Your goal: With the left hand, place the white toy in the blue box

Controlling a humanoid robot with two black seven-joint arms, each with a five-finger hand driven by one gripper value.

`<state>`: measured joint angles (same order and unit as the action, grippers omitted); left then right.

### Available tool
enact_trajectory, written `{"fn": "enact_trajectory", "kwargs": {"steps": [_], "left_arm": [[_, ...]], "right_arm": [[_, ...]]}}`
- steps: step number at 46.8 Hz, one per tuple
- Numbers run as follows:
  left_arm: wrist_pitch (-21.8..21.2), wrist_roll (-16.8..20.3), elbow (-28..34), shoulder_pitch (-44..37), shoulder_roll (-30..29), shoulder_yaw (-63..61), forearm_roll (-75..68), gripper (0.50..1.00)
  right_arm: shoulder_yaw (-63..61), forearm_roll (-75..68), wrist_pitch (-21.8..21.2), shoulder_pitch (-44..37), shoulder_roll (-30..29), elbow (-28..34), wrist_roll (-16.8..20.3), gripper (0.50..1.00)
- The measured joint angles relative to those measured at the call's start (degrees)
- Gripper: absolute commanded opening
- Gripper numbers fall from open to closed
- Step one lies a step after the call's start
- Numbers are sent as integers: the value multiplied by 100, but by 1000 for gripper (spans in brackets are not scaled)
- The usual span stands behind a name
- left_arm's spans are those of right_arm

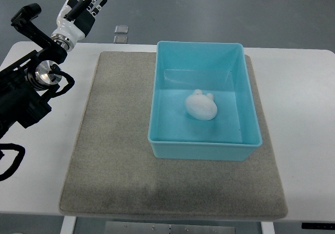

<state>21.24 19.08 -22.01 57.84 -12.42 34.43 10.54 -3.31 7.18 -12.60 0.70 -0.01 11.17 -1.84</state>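
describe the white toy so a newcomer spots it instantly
On the white table lies a grey mat carrying an open blue box. The white toy rests on the box's floor, near its middle: a rounded lump with two small bumps, the only thing inside.

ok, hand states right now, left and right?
Left hand: open, holding nothing, raised past the table's far left corner. The toy lies in the box.
Right hand: not in view.
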Motion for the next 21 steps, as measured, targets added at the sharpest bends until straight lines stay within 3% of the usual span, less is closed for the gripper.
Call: {"fn": "enact_trajectory", "kwargs": {"steps": [21], "left_arm": [[73, 0, 1, -88, 19, -16, -1, 990]], "right_arm": [[-29, -13, -12, -18, 1, 92, 2, 936]]}}
